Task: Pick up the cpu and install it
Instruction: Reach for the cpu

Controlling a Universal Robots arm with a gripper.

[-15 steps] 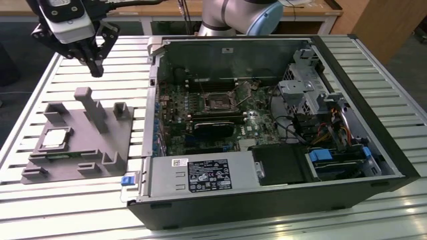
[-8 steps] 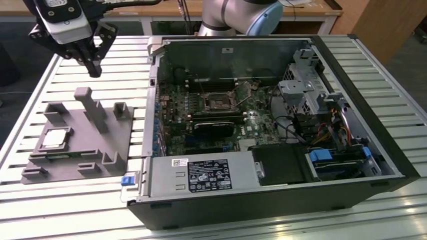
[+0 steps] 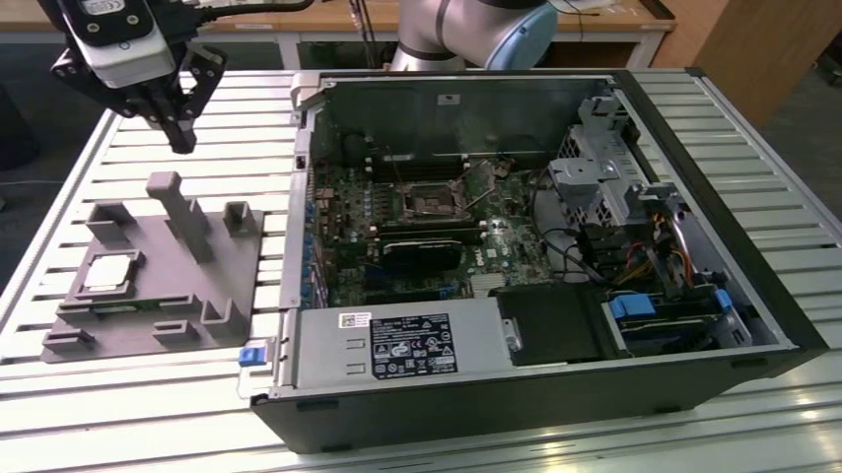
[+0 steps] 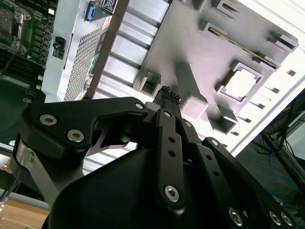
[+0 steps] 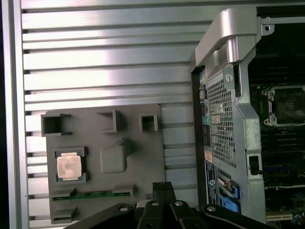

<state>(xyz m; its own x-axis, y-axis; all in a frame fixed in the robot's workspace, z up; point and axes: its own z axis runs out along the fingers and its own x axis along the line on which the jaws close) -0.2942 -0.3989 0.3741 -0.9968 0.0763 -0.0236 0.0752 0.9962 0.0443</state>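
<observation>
Nothing is finished yet, I judge: the cpu (image 3: 108,273) sits in its recess on the grey tray (image 3: 165,291), my end effector (image 3: 181,141) hangs clenched and empty above that tray, and the socket (image 3: 429,200) beside the tray looks unfilled.

cpu (image 3: 108,273) | flat sq chip, silver top (pale rim) | lying flat in grey tray (image 3: 156,284) recess
</observation>
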